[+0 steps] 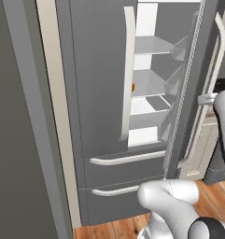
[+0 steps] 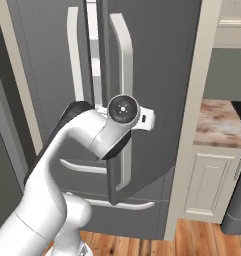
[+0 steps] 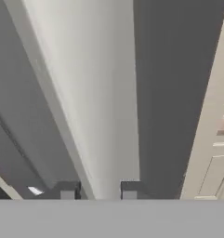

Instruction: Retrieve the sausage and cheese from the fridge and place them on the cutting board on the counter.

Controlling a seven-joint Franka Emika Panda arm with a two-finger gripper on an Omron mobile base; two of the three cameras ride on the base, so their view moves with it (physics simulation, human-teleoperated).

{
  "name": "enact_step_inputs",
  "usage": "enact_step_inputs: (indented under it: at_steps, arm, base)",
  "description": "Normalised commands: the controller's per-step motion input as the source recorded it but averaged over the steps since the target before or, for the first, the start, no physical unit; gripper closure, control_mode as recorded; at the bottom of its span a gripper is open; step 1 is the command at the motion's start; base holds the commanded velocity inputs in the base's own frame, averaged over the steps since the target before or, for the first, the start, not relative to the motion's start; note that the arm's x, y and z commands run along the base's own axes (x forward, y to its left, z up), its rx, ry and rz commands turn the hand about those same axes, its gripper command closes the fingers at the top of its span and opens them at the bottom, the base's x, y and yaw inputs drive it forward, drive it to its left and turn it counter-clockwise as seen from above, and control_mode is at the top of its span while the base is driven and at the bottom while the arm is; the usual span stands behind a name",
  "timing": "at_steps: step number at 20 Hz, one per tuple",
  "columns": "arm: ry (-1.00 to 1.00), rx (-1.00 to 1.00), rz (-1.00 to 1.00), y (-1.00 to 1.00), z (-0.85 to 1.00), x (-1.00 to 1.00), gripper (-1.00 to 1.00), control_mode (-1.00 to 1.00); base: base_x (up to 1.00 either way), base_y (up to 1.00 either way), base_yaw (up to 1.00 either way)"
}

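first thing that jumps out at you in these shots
The tall dark grey fridge with its right door swung partly open, pale shelves showing in the gap. Next, the white arm reaching to that door's long off-white handle, with the gripper shut on it, one fingertip either side in the hand view. A tiny orange speck peeks past the left door's edge at mid-shelf height, too small to identify.

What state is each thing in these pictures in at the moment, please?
fridge: upright, upper part open.
right door: swung partly open, pale shelves showing behind it.
left door: shut.
two drawers: shut.
gripper: shut on the right door's handle.
cheese: an orange bit on a shelf inside, mostly hidden behind the left door's handle.
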Motion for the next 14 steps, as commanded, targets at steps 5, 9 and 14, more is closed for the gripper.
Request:
enact_step_inputs:
  at_steps: [5,9,14]
  arm:
    - [0.16,0.04,0.00,0.14,0.22,-0.59,-1.00,-1.00]
    - [0.03,0.06,-0.01,0.78,0.00,-0.68,-1.00,-1.00]
    - [0.00,0.07,-0.05,0.74,0.00,-0.82,-1.00,-1.00]
  base:
    - [0.00,0.00,0.00]
    - [0.00,0.00,0.00]
    - [0.00,0.00,0.00]
